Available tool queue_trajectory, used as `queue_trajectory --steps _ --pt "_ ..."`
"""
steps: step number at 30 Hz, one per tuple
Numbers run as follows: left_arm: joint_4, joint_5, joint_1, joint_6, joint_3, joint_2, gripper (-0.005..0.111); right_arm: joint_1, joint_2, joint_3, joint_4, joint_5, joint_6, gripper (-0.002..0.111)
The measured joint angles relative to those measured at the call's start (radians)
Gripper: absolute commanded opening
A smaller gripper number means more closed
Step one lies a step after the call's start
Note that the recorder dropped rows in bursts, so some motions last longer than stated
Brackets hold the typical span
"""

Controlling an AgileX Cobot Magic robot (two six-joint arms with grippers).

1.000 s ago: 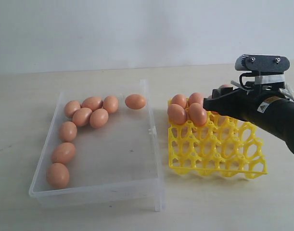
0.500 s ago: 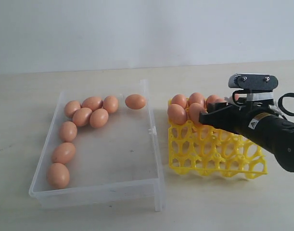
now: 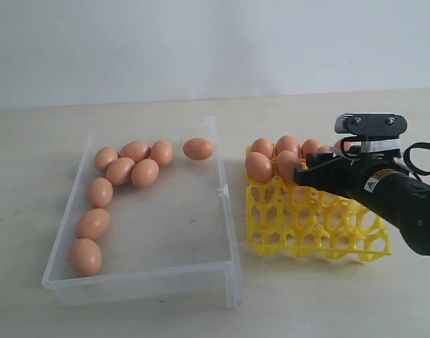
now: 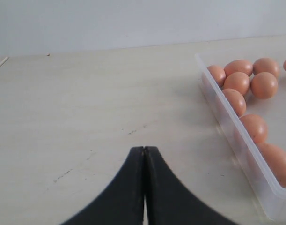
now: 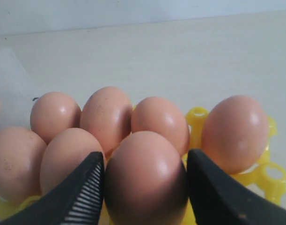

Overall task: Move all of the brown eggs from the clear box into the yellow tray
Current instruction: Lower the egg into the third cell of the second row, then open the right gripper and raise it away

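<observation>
1. Pinching an egg [image 5: 145,183] between its two black fingers [image 5: 84,187], the right gripper [image 5: 145,156] is spread only as wide as the shell. One pad rests against each side of it.
2. That egg is smooth and orange-brown with a soft shine. It sits low over the tray [image 3: 320,232], close among six others of the same kind already seated in cups.
3. The tray is a bright yellow lattice lying right of centre in the exterior view, with eggs in its far cups.
4. The box [image 3: 165,274], clear with low walls, lies left of centre just beside the tray. It holds nine eggs [image 3: 145,172], strung along its far and left walls.
5. The right arm [image 3: 405,201] comes in from the right edge of the exterior view. It runs low and nearly level, with its tip pointing left over the tray's far rows and a grey camera mount [image 3: 369,123] on top.
6. The left gripper [image 4: 144,149] has its fingers pressed together and holds nothing. It hangs above the table [image 4: 86,93], near the box's wall.
</observation>
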Motion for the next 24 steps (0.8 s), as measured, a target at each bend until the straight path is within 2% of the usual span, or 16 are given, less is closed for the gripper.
queue_trajectory --steps 5,7,13,16,18,20,24 --pt "0.000 0.000 0.000 0.000 0.000 0.000 0.000 -0.004 0.000 0.000 -0.006 0.014 -0.016 0.058" --pt "0.000 0.000 0.000 0.000 0.000 0.000 0.000 -0.004 0.000 0.000 -0.014 0.031 -0.018 0.068" --pt "0.000 0.000 0.000 0.000 0.000 0.000 0.000 -0.004 0.000 -0.014 -0.016 0.117 -0.022 0.070" --pt "0.000 0.000 0.000 0.000 0.000 0.000 0.000 -0.004 -0.046 -0.016 -0.016 0.185 -0.057 0.068" --pt "0.000 0.000 0.000 0.000 0.000 0.000 0.000 -0.006 -0.122 -0.018 -0.016 0.246 -0.100 0.061" --pt "0.000 0.000 0.000 0.000 0.000 0.000 0.000 -0.006 -0.229 -0.039 -0.016 0.330 -0.151 0.048" --pt "0.000 0.000 0.000 0.000 0.000 0.000 0.000 -0.002 -0.425 -0.169 -0.016 0.575 -0.188 0.013"
